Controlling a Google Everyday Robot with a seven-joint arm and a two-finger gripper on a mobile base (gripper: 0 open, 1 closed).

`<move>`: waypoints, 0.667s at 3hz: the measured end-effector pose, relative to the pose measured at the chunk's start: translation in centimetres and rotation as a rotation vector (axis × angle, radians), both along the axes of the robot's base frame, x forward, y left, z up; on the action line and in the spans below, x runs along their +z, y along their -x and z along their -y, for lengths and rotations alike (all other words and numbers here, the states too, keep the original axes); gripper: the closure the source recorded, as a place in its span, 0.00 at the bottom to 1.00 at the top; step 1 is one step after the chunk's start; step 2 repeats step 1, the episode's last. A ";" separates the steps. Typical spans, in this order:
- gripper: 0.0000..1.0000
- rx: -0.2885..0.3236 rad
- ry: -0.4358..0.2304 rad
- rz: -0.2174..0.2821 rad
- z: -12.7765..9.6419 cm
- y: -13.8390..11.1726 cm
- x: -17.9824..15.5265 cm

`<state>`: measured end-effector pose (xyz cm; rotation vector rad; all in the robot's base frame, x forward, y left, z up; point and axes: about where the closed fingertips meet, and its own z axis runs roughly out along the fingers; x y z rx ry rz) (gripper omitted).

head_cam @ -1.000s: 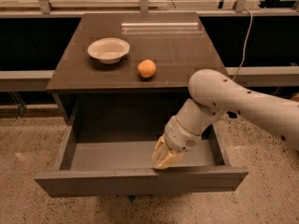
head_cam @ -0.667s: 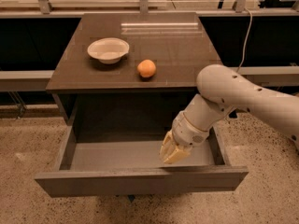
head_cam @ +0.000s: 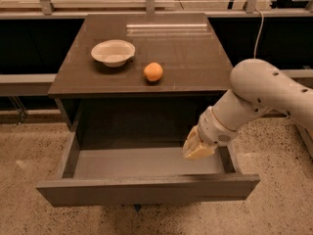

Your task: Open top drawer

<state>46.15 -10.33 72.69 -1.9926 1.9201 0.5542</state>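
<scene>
Cabinet top [head_cam: 195, 58] bears bowl [head_cam: 113, 52] and orange [head_cam: 153, 72]; jaws hang over top drawer [head_cam: 146, 190].

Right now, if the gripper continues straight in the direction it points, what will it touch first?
Most likely the grey inner floor of the top drawer, near its right end. The gripper hangs there inside the open drawer, pointing down and left; depth is unclear.

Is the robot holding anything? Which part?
Cannot be told. The end effector sits inside the open top drawer, by its right wall.
</scene>
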 end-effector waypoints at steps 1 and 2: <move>0.75 0.007 0.000 -0.003 -0.2 0.1 -0.1; 0.75 0.007 0.000 -0.003 -0.2 0.1 -0.1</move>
